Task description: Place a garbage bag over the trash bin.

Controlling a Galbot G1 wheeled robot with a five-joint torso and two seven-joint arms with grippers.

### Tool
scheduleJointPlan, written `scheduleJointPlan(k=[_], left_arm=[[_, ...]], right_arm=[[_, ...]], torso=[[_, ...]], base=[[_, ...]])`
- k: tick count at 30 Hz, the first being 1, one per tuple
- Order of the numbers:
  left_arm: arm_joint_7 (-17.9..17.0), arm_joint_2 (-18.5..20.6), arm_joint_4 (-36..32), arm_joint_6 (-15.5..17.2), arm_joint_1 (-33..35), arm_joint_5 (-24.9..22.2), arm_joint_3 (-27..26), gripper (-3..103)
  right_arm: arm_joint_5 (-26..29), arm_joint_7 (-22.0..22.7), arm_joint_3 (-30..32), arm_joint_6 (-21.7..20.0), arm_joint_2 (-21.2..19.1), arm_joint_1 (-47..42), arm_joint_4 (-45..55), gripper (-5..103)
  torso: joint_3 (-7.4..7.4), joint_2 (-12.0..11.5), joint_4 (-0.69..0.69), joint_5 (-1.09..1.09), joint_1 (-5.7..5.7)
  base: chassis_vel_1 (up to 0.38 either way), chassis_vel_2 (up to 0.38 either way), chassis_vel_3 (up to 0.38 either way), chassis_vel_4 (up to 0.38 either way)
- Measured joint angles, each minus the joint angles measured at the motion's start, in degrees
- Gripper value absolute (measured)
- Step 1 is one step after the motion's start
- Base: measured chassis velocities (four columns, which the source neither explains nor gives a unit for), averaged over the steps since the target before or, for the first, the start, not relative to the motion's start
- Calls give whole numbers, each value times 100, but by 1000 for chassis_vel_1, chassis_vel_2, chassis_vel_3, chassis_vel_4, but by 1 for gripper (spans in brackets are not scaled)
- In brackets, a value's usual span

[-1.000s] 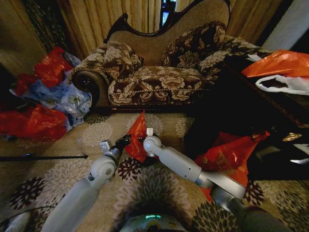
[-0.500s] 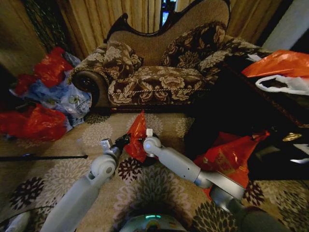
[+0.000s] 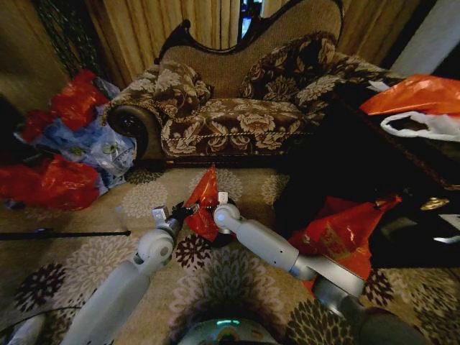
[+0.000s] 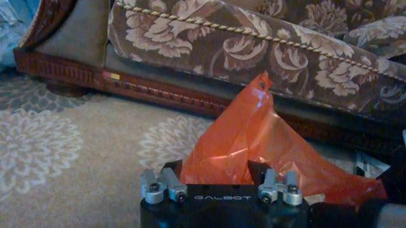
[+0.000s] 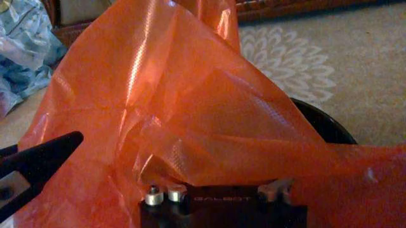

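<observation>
The garbage bag (image 3: 204, 205) is a thin glossy red film held up over the carpet between both arms, its peak pointing toward the sofa. My left gripper (image 3: 181, 211) is mostly open at the bag's left edge; in the left wrist view the garbage bag (image 4: 254, 142) rises from between the fingers. My right gripper (image 3: 213, 206) is open at the right side, and the film (image 5: 190, 109) drapes over its fingers. The trash bin (image 5: 326, 128) shows as a black round rim just beyond and below the bag, a dark patch (image 3: 219, 239) in the head view.
A floral sofa (image 3: 230, 115) stands close behind the bag. Stuffed red bags (image 3: 50, 180) and blue ones (image 3: 93, 144) pile at the left. A larger orange-red bag (image 3: 345, 230) leans against dark furniture (image 3: 402, 180) on the right. A black rod (image 3: 65, 233) lies on the carpet.
My left gripper has opened wider at the bag's left edge, staying nearly in place. The right arm and the bin stay where they were.
</observation>
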Motion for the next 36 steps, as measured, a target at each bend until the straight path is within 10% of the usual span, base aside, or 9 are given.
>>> scheduleJointPlan(k=[26, 36], left_arm=[[-172, -22, -114, -265, 335, 63, -259, 3], [-261, 138, -564, -294, 686, 46, -445, 0]], right_arm=[[-57, 29, -63, 132, -159, -73, 282, 100], [2, 118, -31, 173, -318, -109, 594, 100]], torso=[[0, 0, -1, 0, 0], [0, 0, 1, 1, 0]], base=[[0, 0, 0, 0], [0, 0, 0, 0]])
